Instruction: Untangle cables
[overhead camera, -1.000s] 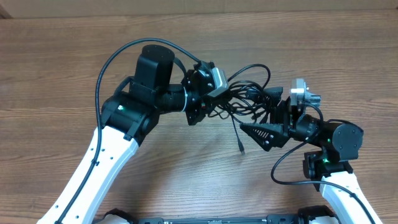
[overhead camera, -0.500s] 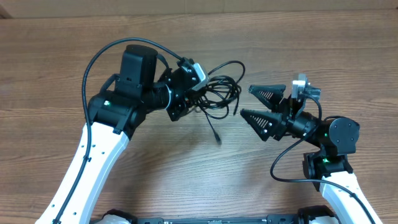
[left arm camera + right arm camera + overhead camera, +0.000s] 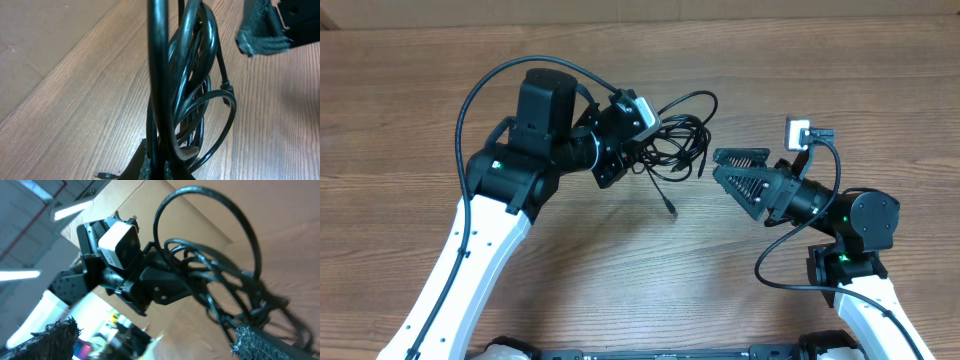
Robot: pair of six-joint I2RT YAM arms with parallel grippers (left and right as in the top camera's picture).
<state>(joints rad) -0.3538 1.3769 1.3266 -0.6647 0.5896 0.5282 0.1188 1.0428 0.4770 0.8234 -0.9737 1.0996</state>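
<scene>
Right now the left gripper (image 3: 642,150) is clenched on the cables (image 3: 678,140), pinching the bunch at one end so that the tangle juts out past its fingertips. From there the bunch runs toward the right gripper (image 3: 717,165), which stands released with both jaws spread wide. Their tips are just beside the far end of the tangle but apart from it. The long axis of the bunch follows the line from one gripper to the other, with 1 large loop (image 3: 705,96) arching to the far side of the left gripper and 1 loose end trailing off the near side, finishing in a small plug (image 3: 671,207) over the table (image 3: 420,100)

The overhead view gives that whole layout, yet the clamping fingers are hidden under the left wrist camera (image 3: 645,112). The left wrist view fills that in: several cords rise together out of the closed fingertips at the bottom edge, coiled in overlapping loops, and 1 ridged pad (image 3: 262,37) of the right gripper shows at the upper right, clear of the cords. The right wrist view looks back the other way, framing the tangle and the left gripper between its own 2 parted pads; whether the nearest strands touch the right-hand one I cannot tell
</scene>
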